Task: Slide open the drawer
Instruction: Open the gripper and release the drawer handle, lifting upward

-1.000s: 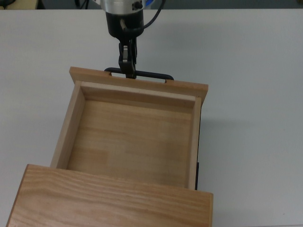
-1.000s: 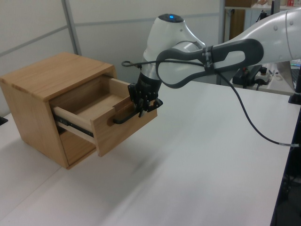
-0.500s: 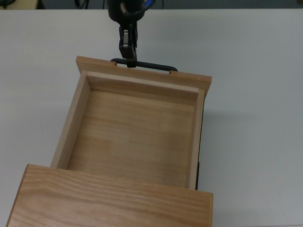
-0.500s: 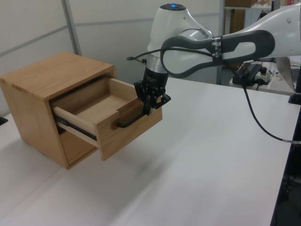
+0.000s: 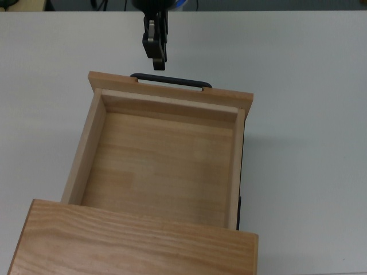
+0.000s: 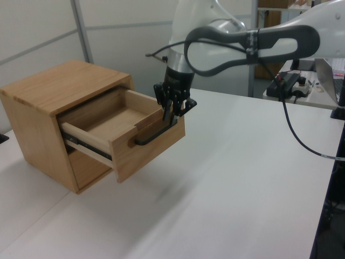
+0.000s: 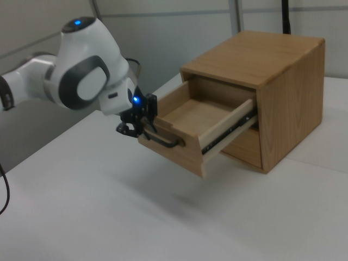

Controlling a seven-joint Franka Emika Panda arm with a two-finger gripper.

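Drawer (image 5: 160,166) stands pulled well out of the wooden cabinet (image 6: 38,113), most of its length exposed; interior bare wood, nothing inside. In the top view the cabinet top covers only the drawer's rear strip at the bottom of frame, with the front panel toward the top of frame. Black bar handle (image 5: 171,81) runs along the outer face of the front panel, fixed at both ends. Black slide rail (image 7: 228,130) visible along the drawer's side in the right view, bridging drawer and cabinet. Tool (image 5: 155,57) sits just beyond the handle, on the side away from the cabinet, apart from the bar: top view shows a strip of white surface between the fingertips and the handle, toward the handle's end on the top view's left. Tool grasps nothing; in the top view its two fingers look close together, but whether a gap remains between them I cannot tell. In the left view the tool (image 6: 173,110) hangs right at the handle (image 6: 156,135), overlapping the front panel's upper edge as seen from there; contact cannot be judged from that angle. Right view puts the tool (image 7: 136,128) beside the handle's far end, on the right view's left of the drawer front. Robot arm (image 6: 242,46) reaches in from the side opposite the cabinet, with a black cable (image 6: 302,140) trailing from it. Cabinet rests on a plain white surface (image 5: 309,143).
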